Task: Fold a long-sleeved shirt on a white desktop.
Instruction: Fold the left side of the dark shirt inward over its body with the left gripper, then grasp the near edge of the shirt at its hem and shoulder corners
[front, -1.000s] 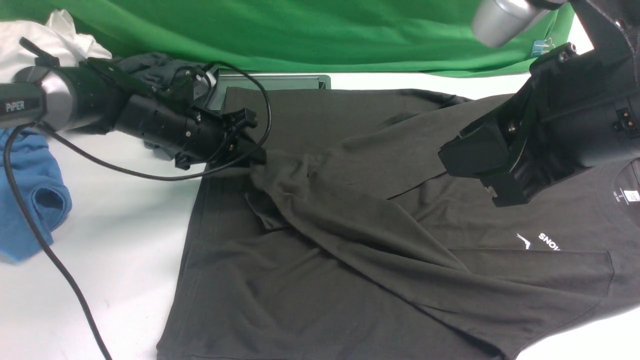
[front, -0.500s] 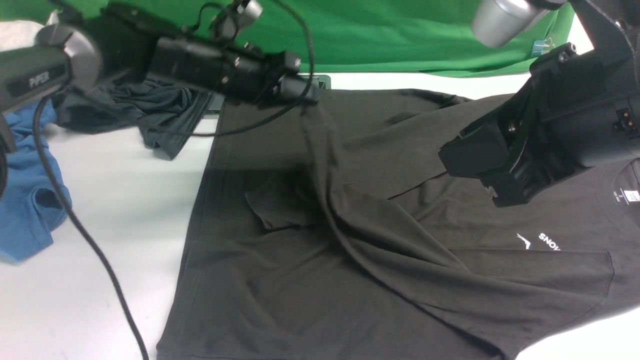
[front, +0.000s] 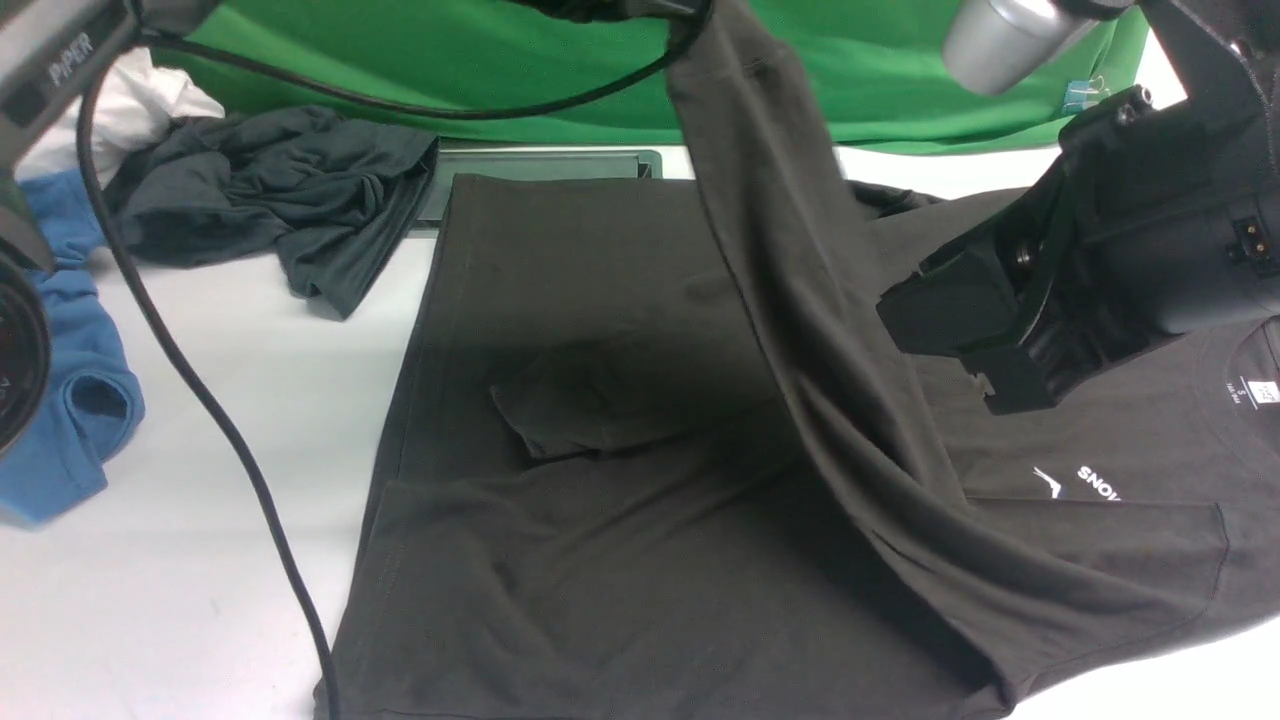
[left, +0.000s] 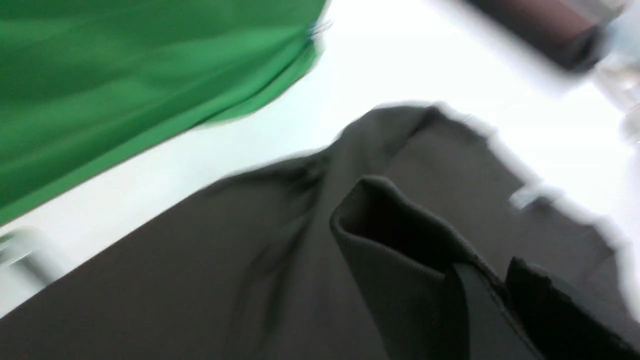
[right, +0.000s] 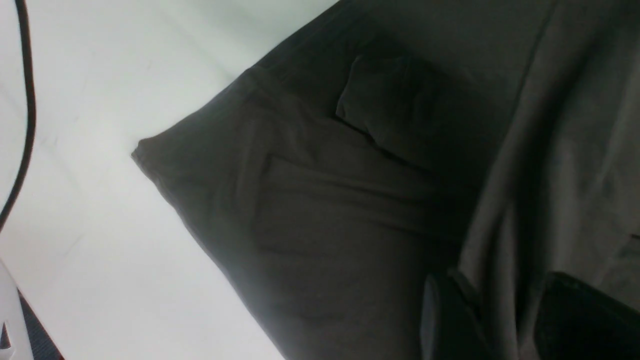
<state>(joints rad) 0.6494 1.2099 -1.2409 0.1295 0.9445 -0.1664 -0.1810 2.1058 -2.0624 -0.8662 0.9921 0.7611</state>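
Here, step in hand: apparently carrying one sleeve (front: 790, 280) up and across the body, judging by the taut slant of the cloth.
Shirt (front: 620, 560): spread flat on the white bench (front: 200, 560), hem toward the left arm's side, collar and white logo toward the right arm's side. One sleeve held high off the body. The other sleeve's end (front: 560, 410) lying folded on the body.
Left tool (left: 492, 280): clamped together on the ribbed cuff (left: 385, 240); almost wholly past the top edge of the front view.
Right tool (right: 495, 285): jaws part-way apart with nothing between them; merely hovering above the shirt.
Handling: soft, light, limp knit. No stiffness to keep a shape, so likely to drape and drag wherever drawn. Probably slightly stretchy; not fragile.
Where to hold: cuff, hem or shoulder seam, where doubled cloth should give a firmer bite. Single layers mid-panel apt to bunch.
Risk: body shifting or wrinkling under a hard pull on the sleeve.
Nearby: grey garment (front: 270, 200) just beside the shirt's far corner; blue garment (front: 70, 420) well apart.
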